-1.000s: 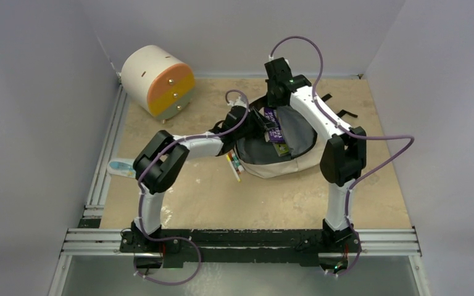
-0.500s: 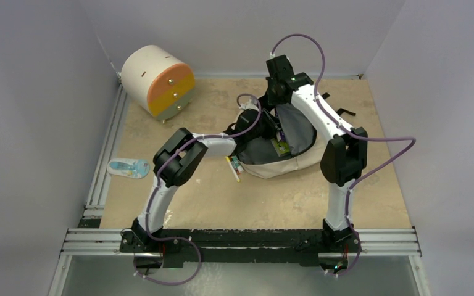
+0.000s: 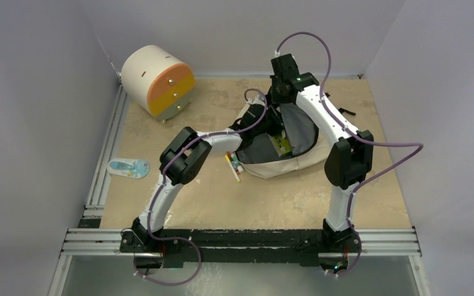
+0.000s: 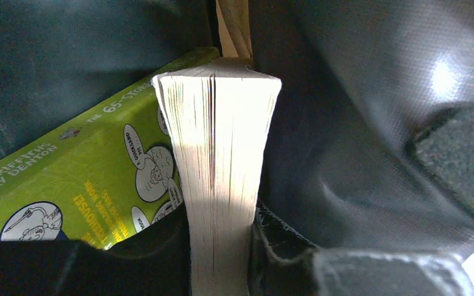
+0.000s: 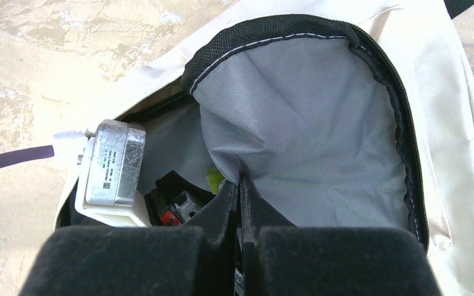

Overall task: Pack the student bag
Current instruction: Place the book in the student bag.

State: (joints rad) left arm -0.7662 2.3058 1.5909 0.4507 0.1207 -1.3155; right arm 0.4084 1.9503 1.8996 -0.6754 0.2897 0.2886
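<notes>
The student bag [image 3: 284,168] is holding a green book [image 4: 86,179]. Left jaws are clamping a thick book [image 4: 219,179] inside, right jaws pinching the lining [image 5: 302,135].

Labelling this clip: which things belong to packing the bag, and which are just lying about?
In the job: student bag, green book, thick book in left gripper, right gripper pinching the lining.
Lying about: drawer unit, pale blue item, pens beside the bag, perhaps next.

Two books [image 4: 219,154], one student bag [image 5: 450,129]
</notes>
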